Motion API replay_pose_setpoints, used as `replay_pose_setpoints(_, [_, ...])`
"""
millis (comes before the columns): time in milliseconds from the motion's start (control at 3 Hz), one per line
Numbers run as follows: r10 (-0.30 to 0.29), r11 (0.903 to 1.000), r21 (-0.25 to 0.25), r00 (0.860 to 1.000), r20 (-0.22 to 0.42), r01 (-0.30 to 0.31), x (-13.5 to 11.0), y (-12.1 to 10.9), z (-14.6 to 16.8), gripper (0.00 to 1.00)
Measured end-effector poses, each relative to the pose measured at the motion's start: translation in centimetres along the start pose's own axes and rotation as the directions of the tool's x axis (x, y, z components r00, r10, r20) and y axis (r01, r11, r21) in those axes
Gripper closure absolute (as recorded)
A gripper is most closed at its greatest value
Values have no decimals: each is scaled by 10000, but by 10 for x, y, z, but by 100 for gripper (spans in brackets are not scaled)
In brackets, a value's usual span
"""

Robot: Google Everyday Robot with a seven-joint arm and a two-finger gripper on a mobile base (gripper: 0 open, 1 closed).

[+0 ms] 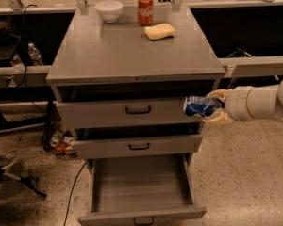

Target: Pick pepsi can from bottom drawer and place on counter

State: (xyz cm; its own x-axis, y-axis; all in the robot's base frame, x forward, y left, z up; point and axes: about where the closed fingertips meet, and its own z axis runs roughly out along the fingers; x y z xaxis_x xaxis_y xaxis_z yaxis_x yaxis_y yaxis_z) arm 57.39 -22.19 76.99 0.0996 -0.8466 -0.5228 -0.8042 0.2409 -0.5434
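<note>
A: What takes up most of the room?

B: A grey metal cabinet [137,75] on a speckled floor [245,173]. Its counter [132,55] is flat, smooth and faintly glossy. All three drawers are open to some degree. The bottom drawer [139,187] is pulled out furthest, and its plain grey inside is bare.

A: And the arm?

B: A thick white arm [262,102] reaches in from the right. Its gripper [212,106] sits at the cabinet's right edge, level with the top drawer's front [132,112].

A: Is it holding anything?

B: Yes. Its tan fingers [218,117] are clamped around the pepsi can [198,106]. The can is blue with a silver end and lies on its side, pointing left toward the cabinet. It's in the air, below the counter and well above the bottom drawer.

A: What's on top?

B: At the back there's a round white bowl [108,10], with a red soda can [145,10] standing upright beside it. A yellow sponge [159,31] lies just in front of that can.
</note>
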Motion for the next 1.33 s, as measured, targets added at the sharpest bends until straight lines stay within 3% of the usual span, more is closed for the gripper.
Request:
replay_pose_setpoints(333, [159,9961,858,9993,352,-188,-35,-67,-33,100])
replay_pose_setpoints(667, [158,9961,857,9993,352,-188,-35,-67,-33,100])
replay_pose_setpoints(1333, [287,9988,379,9973,670,-312,-76,-122,-8,100])
